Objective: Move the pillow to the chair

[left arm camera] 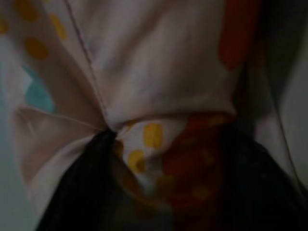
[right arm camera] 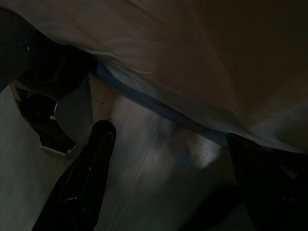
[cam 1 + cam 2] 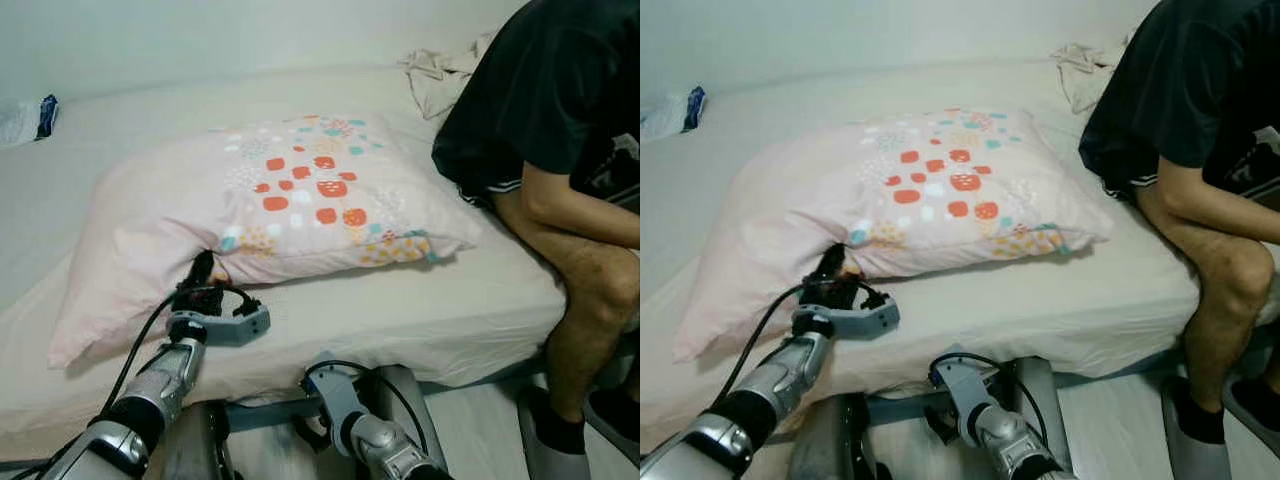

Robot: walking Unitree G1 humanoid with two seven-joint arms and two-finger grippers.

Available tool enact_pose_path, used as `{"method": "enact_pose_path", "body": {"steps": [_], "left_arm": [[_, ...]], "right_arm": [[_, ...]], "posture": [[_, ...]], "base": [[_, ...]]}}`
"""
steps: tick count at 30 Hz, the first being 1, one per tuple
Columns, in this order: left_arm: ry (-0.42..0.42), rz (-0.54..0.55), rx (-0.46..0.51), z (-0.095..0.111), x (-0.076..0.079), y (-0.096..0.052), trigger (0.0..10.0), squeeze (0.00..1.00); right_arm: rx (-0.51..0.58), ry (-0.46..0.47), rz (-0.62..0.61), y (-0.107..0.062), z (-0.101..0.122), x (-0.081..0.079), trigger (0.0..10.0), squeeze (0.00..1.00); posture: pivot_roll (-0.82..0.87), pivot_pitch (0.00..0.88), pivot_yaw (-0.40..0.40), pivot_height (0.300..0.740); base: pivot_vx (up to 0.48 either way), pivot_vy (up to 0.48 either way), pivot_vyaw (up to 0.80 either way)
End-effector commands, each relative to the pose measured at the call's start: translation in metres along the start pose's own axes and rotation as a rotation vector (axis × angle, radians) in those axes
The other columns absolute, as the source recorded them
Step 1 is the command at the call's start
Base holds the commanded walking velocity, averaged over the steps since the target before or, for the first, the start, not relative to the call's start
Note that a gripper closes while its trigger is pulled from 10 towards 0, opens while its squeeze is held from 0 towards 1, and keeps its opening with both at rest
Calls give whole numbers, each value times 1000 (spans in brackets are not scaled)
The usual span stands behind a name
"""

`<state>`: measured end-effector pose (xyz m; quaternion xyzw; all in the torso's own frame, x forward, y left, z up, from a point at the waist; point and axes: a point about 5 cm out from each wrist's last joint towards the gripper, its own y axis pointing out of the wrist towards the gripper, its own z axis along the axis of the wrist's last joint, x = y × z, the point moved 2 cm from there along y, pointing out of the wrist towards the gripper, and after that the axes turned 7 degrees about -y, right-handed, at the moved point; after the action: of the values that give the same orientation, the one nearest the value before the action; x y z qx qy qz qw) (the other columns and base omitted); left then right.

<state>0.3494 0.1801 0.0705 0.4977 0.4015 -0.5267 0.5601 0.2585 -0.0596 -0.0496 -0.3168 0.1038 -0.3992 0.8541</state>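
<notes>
Left arm reaches forward and up from near left, silver forearm with black cable, left gripper point(image 3: 203, 268) at near edge of the pillow point(image 3: 290, 195), black fingers closed on a fold of its fabric; pinch visible in left wrist view. Right arm low at near centre, bent downward, right gripper point(image 2: 168, 159) fingers spread apart, holding nothing.

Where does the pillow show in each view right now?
Left eye view: pillow across the middle of the bed, left gripper at its front edge.
Right eye view: pillow, same place, slightly more to the left.
Left wrist view: pillow fabric close up, pinched between the fingers.
Right wrist view: no pillow that I can make out.
Shared landmark: the orange-dot pattern.
</notes>
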Motion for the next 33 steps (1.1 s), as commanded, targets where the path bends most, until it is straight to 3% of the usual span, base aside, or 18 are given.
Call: {"method": "enact_pose_path", "body": {"steps": [1,10,16,20,22,23,25,28,30,32,33], "left_arm": [[-3,-31,-103,-22,5,-7,0,0],[-51,20,-109,-21,-3,0,0,0],[-121,123,-104,-20,-26,15,0,0],[-165,152,-119,-21,-33,18,0,0],[-254,189,-148,-24,-40,20,0,0],[-254,189,-148,-24,-40,20,0,0],[-404,249,-187,-29,-51,24,0,0],[-450,266,-194,-30,-54,25,0,0],[-616,341,-226,-36,-69,27,0,0],[-879,428,-263,-44,-84,27,0,0],[-879,428,-263,-44,-84,27,0,0]], "right_arm": [[-78,47,8,-6,-25,-5,10000,0],[-62,37,7,-4,-17,-1,10000,0],[-47,22,9,-1,-8,2,10000,0],[-40,18,12,0,-4,3,10000,0],[-29,15,16,1,1,3,10000,0],[-29,15,16,1,1,3,10000,0],[-17,10,26,3,8,2,10000,0],[-13,11,31,4,10,1,10000,0],[6,14,50,6,17,0,10000,0],[27,31,63,7,23,1,10000,0],[27,31,63,7,23,1,10000,0]], "posture": [[-38,281,3,558],[-38,237,-8,558],[-28,201,-19,558],[-23,183,-23,558],[-16,161,-29,558],[-16,161,-29,558],[-1,132,-37,558],[2,128,-38,558],[8,111,-45,558],[15,101,-52,558],[15,101,-52,558]], "base": [[0,0,0],[0,0,0],[0,0,0],[0,0,0],[0,0,0],[0,0,0],[0,0,0],[0,0,0],[0,0,0],[0,0,0],[0,0,0]]}}
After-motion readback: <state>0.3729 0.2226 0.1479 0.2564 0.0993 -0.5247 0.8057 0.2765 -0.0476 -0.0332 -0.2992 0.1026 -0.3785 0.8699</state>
